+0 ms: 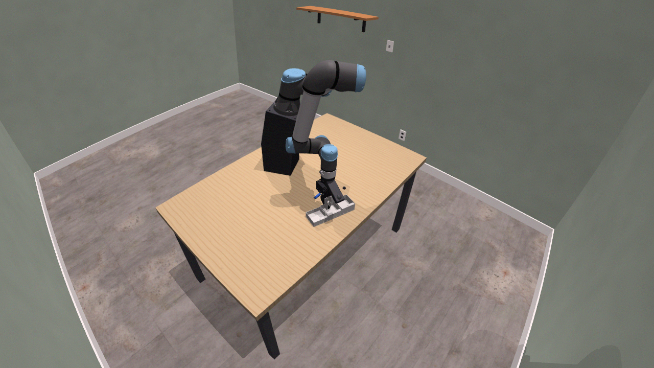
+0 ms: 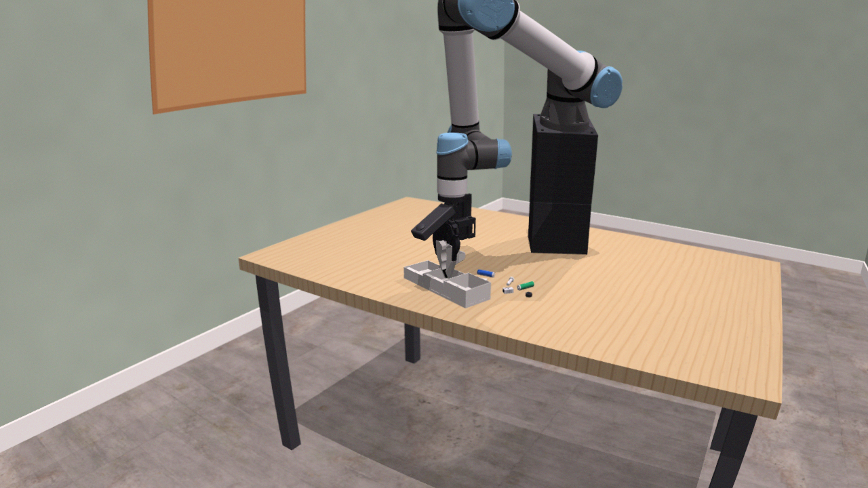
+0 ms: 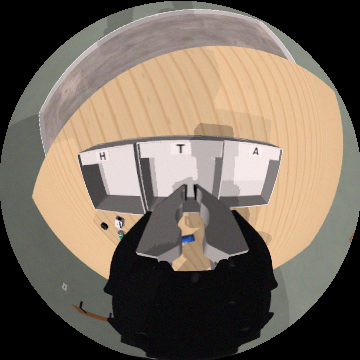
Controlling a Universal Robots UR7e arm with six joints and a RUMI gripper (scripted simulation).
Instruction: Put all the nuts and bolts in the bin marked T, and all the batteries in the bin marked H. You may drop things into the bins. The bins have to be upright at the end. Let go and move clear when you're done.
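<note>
A grey robot arm (image 1: 307, 114) (image 2: 462, 78) with blue joint caps is reaching from a black pedestal (image 1: 276, 146) (image 2: 559, 194) over a pale wooden table (image 1: 256, 228) (image 2: 637, 291) (image 3: 175, 90). Its gripper (image 1: 328, 205) (image 2: 446, 274) (image 3: 190, 185) is pointing down at the middle of three light grey bins, its two fingers drawn nearly together and pinching nothing. I cannot tell whether the tips are touching the bin.

The bins are standing upright in a row: the H bin (image 1: 348, 209) (image 2: 478, 295) (image 3: 122, 175) at one end, the T bin (image 1: 332, 216) (image 2: 435, 285) (image 3: 165, 170) in the middle, and the A bin (image 1: 320, 222) (image 2: 414, 276) (image 3: 250, 175) at the other end.

On the pedestal side of the row, a blue battery (image 1: 318, 196) (image 2: 485, 272) (image 3: 188, 239) is lying on its side on the wood. Near the H bin, a green battery (image 2: 526, 285) (image 3: 121, 235) is lying in a loose cluster with a small silvery bolt-like piece (image 2: 510, 280), a chunky silvery piece (image 2: 508, 290) (image 3: 119, 222) and a small black round piece (image 1: 344, 187) (image 2: 528, 295) (image 3: 104, 226). Both batteries are resting outside the bins.
</note>
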